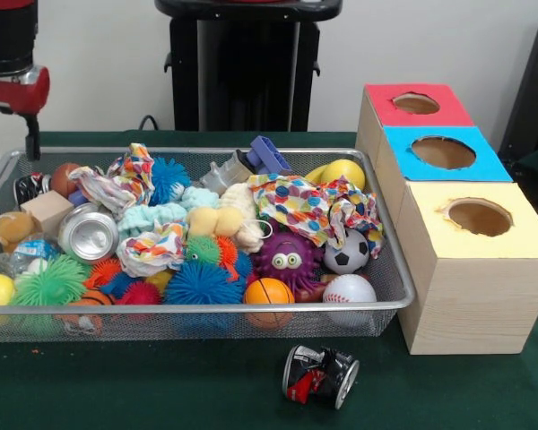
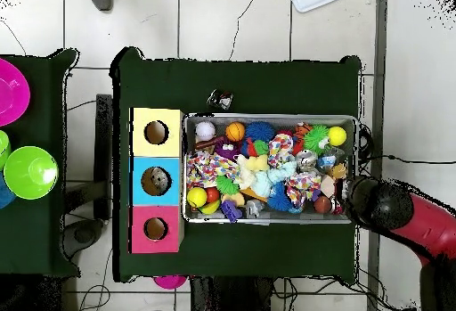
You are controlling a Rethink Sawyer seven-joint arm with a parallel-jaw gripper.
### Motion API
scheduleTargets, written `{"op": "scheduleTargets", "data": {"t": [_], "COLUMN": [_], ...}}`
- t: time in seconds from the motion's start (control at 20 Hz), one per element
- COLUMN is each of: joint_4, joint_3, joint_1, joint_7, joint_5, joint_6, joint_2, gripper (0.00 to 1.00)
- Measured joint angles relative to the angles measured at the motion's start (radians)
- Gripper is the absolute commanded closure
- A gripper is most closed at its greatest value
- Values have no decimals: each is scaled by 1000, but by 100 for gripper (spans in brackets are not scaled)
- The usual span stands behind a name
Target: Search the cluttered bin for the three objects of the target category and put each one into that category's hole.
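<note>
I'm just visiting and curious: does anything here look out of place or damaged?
Yes. A crushed dark can lies on its side on the green table, outside the wire basket that holds the other items. The yellow-topped box's hole has a ragged, torn edge.

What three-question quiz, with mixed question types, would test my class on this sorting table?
1. True or false: the crushed can lies inside the wire basket.
2. In the front view, which colour tops the wooden box at its farthest hole? A red, B blue, C yellow.
3. Fill in: the purple toy sits beside a black-and-white ____ ball.

Key: 1 false, it lies on the table outside; 2 A, the red-topped hole; 3 soccer.
</note>
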Motion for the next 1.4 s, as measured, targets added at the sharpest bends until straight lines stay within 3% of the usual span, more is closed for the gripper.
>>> {"op": "scheduleTargets", "data": {"t": [0.65,1.4], "joint_4": [-8,-56], "joint_3": [36,71], "joint_1": [-40,-39], "joint_7": [0,0], "joint_5": [0,0], "joint_6": [-117,-124], "joint_2": [69,142], "gripper": [0,0]}}
